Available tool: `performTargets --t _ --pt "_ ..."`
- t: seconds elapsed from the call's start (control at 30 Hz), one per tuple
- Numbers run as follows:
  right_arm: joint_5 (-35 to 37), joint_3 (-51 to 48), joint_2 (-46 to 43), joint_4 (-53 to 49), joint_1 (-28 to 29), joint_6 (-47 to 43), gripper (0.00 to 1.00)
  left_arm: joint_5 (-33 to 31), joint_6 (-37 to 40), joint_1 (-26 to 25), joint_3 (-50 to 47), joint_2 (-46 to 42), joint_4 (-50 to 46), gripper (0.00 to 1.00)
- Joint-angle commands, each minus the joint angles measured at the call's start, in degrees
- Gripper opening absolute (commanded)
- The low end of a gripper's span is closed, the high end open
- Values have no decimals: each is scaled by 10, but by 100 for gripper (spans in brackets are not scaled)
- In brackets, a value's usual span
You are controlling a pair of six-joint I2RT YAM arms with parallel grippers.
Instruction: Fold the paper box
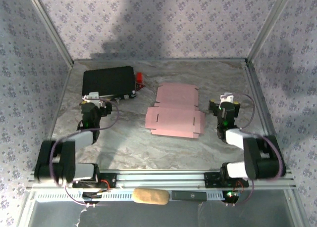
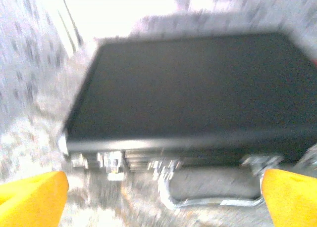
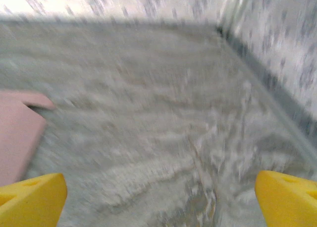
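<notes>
Left gripper (image 1: 97, 100), fingers spread wide and empty, hovers at the black case (image 1: 109, 82) near the table's (image 1: 148, 153) far left corner. Right gripper (image 1: 226, 102), equally spread, sits just right of the paper box (image 1: 174, 111), which lies flat mid-table. No fold is made yet; all the folding is left.

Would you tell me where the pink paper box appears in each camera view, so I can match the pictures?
Top external: the paper box lies flat at mid-table, right of centre.
Left wrist: this camera faces the black case instead.
Right wrist: a corner of the paper box sits at the left edge.
Shared landmark: the grey marbled table.
</notes>
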Motion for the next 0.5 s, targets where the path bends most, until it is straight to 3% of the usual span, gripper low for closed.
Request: performTargets --t 0.0,0.03,0.07,0.13,0.17,0.2,0.23,0.27,0.3,0.37,0.47 --pt "54 102 -176 -190 51 1 99 -65 -4 -61 19 -153 -70 100" --pt "45 149 -213 -285 59 65 99 -100 -27 -91 46 -187 -110 100" --pt "11 197 -238 -363 56 147 99 -134 -113 -109 93 -214 -206 100" --pt "-32 270 -257 -523 36 332 99 -144 -385 -108 211 -245 -498 100" --pt "-42 292 -261 -611 25 451 99 -122 -447 -107 226 -250 -539 100" --pt "-114 295 -262 -637 13 478 98 -60 -461 -99 220 -247 -510 100" --pt "-188 296 -260 -625 -4 457 89 43 -471 -81 224 -229 -492 100" --pt "-243 299 -250 -640 7 466 89 115 -492 -79 244 -197 -510 97" --pt "-237 305 -241 -681 35 491 87 147 -503 -101 263 -167 -532 88" --pt "-174 271 -248 -739 147 578 80 114 -506 -207 291 -110 -590 74" --pt "-142 125 -296 -611 297 717 71 4 -517 -368 263 -74 -566 71"
